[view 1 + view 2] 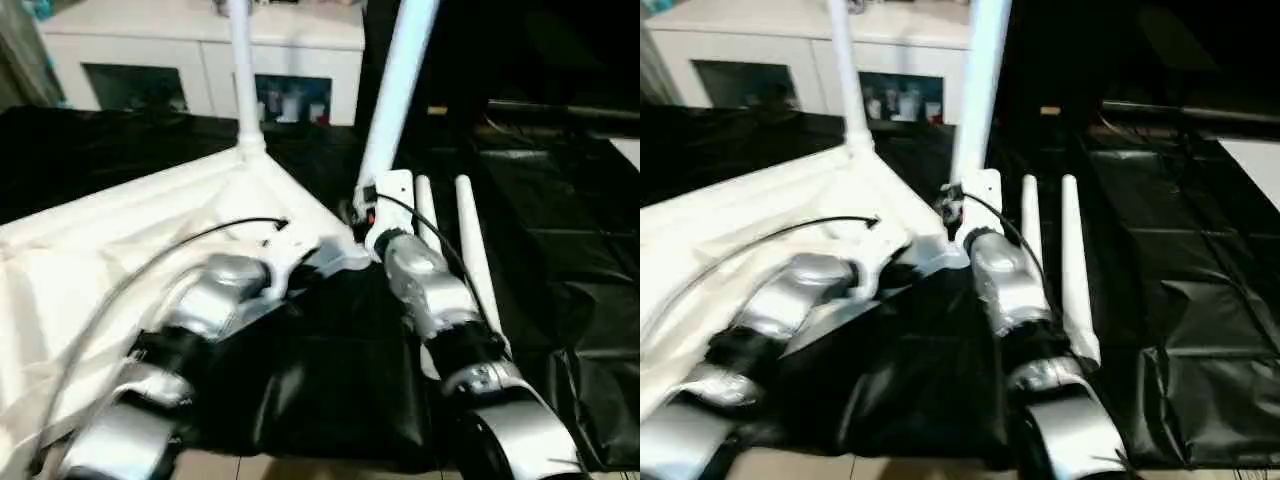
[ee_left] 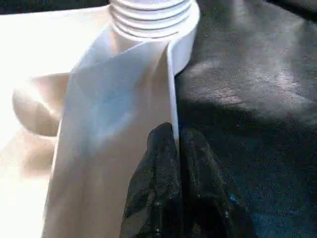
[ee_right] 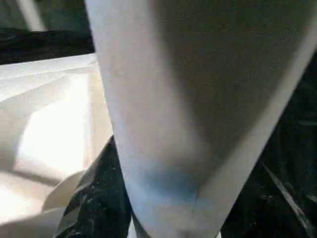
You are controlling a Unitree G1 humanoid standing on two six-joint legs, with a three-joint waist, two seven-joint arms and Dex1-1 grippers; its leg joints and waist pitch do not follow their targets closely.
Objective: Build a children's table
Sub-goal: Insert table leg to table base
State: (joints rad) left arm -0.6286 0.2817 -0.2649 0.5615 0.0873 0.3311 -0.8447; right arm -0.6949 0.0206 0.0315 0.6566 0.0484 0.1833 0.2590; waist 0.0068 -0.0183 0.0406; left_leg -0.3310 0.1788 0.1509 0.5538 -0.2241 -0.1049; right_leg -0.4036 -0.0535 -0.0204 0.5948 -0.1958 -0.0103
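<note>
A white plastic table top (image 1: 120,230) lies upside down at the left of a surface covered in black sheeting (image 1: 560,230), its underside facing up and its near corner pointing toward the centre of the scene. The robot's left arm reaches in over the top, and its left end effector (image 2: 174,148) is pressed together on the thin edge wall of the top, one black finger (image 2: 153,173) on each side of the white rim, just below a threaded corner socket (image 2: 148,20) seen in the left wrist view. A black cable (image 1: 150,260) arcs over the silver left forearm. At the far corner of the top, one white leg (image 1: 240,70) stands upright in its socket. Just to the right of it, a second leg (image 1: 395,90) rises at a slight lean over the near corner, and the right end effector (image 1: 372,215) grips its lower end, jaws part-way apart around the tube; the right wrist view shows the tube close up with a black finger (image 3: 94,198) beside it. Further right, two loose legs (image 1: 1060,260) lie side by side on the sheeting, just beside the right forearm. Behind the work stands a white cabinet (image 1: 200,50) with glass doors.
</note>
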